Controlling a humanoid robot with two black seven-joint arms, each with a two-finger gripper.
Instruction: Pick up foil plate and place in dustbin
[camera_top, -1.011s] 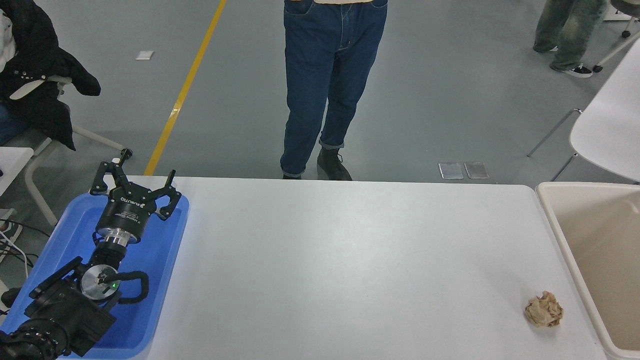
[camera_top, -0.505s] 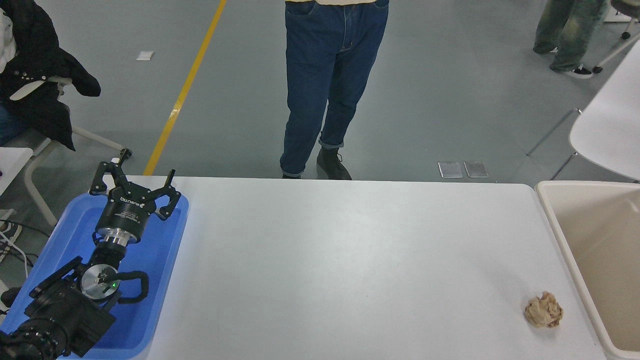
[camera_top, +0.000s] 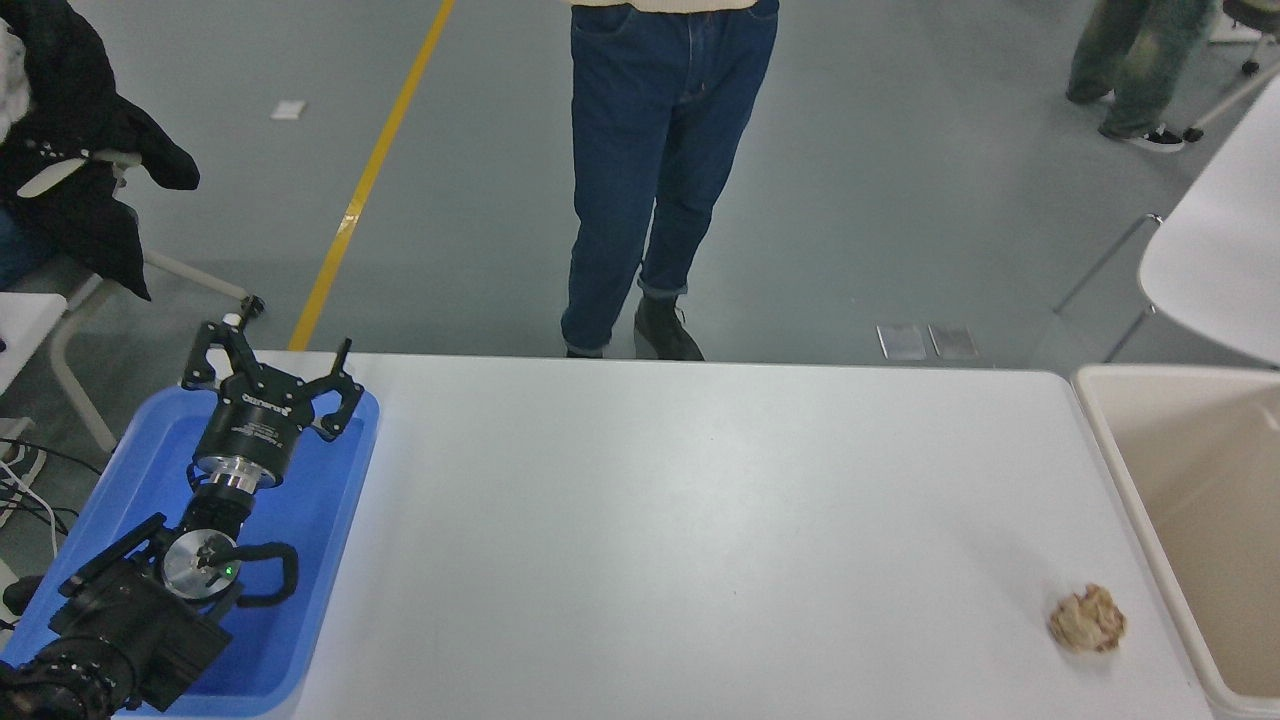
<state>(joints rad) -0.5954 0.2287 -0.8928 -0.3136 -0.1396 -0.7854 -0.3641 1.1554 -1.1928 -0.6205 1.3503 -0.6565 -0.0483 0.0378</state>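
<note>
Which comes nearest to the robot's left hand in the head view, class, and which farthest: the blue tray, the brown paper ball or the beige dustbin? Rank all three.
1. Blue tray: directly below the open left hand, at the table's left end.
2. Brown paper ball: far across the table, near its right front corner.
3. Dustbin: beyond the table's right edge, farthest.
</note>
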